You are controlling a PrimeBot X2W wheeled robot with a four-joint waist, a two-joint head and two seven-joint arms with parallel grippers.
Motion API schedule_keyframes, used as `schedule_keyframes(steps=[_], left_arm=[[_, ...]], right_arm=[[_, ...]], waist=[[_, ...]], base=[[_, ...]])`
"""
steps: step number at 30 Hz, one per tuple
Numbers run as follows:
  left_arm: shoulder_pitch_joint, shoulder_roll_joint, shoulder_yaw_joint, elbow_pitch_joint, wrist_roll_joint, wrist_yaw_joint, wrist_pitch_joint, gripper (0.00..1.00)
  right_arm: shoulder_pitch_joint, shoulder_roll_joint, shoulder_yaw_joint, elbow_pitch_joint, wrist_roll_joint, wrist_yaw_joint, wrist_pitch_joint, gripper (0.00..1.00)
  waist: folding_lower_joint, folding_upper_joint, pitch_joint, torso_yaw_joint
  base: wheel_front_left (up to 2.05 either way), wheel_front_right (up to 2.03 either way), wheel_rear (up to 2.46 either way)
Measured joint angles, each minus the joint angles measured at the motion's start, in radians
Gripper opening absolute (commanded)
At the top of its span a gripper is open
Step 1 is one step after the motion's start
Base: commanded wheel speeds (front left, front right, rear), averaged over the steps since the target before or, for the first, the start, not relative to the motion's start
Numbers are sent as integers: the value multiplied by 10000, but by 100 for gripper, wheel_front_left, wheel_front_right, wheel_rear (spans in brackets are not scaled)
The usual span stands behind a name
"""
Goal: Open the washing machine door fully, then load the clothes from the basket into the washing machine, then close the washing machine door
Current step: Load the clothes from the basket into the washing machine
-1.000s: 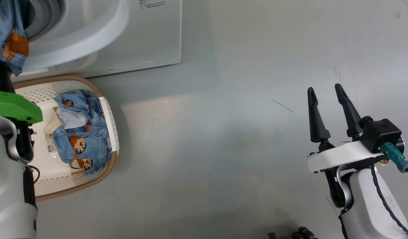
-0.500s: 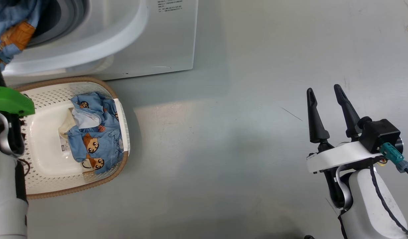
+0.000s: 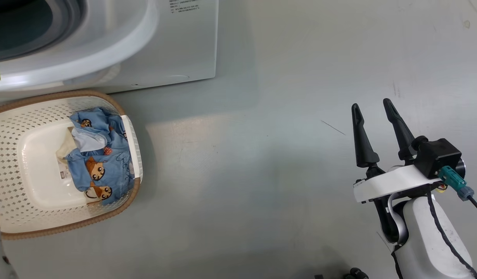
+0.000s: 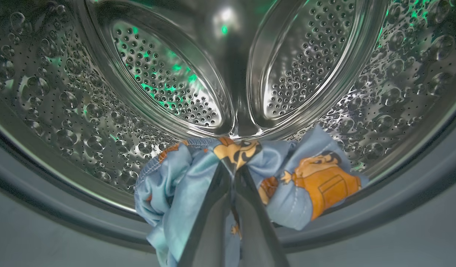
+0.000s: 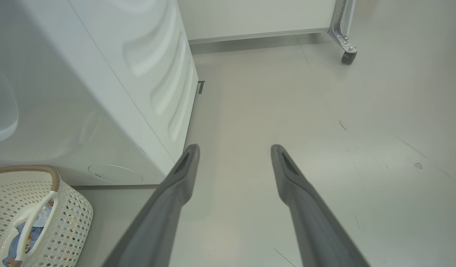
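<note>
The white washing machine (image 3: 176, 46) stands at the head view's upper left with its mouth open. In the left wrist view my left gripper (image 4: 233, 168) is shut on a light blue garment (image 4: 317, 185) with orange figures, held at the mouth of the steel drum (image 4: 161, 85) above the grey gasket (image 4: 46, 207). The cream basket (image 3: 13, 116) sits on the floor before the machine, with more blue clothes (image 3: 101, 166) bunched at its right end. My right gripper (image 3: 371, 104) hovers open over bare floor far to the right. The washing machine door is out of view.
Grey floor (image 3: 242, 174) spreads between the basket and my right arm. In the right wrist view the machine's side panel (image 5: 102, 92) is on the left, the basket (image 5: 68, 211) is at the lower left, and a castor (image 5: 348, 55) of a white frame stands at the back.
The head camera has shifted. My left arm has carried the blue garment out of the head view's left edge, to the drum's mouth. The right arm has held still.
</note>
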Motion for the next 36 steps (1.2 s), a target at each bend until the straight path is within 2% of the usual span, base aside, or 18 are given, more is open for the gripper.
schedule_keyframes(steps=[8, 20, 25, 31, 36], left_arm=[[-952, 173, -92, 10, -94, -2, 491, 0], [-2137, 917, -337, 100, -207, -12, 1285, 0], [-2568, 980, -614, 134, -380, -13, 1390, 0], [-2917, 1066, -1195, -249, -476, -13, 437, 0], [-3610, 1569, -1411, -669, -485, -13, -368, 0]], right_arm=[[-55, 2, 6, -29, 127, 0, 0, 100], [-103, 8, 15, -178, 188, 0, 0, 100], [-293, 21, 61, -253, 188, 0, 0, 100], [-356, 35, 127, -255, 188, 0, 0, 100], [-493, 63, 244, -259, 186, 0, 0, 100]], waist=[[0, 0, 371, -223], [0, 0, 1129, -423], [0, 0, 1477, -449], [0, 0, 1706, -471], [0, 0, 1838, -529]], base=[[0, 0, 0], [0, 0, 0], [0, 0, 0], [0, 0, 0], [0, 0, 0]])
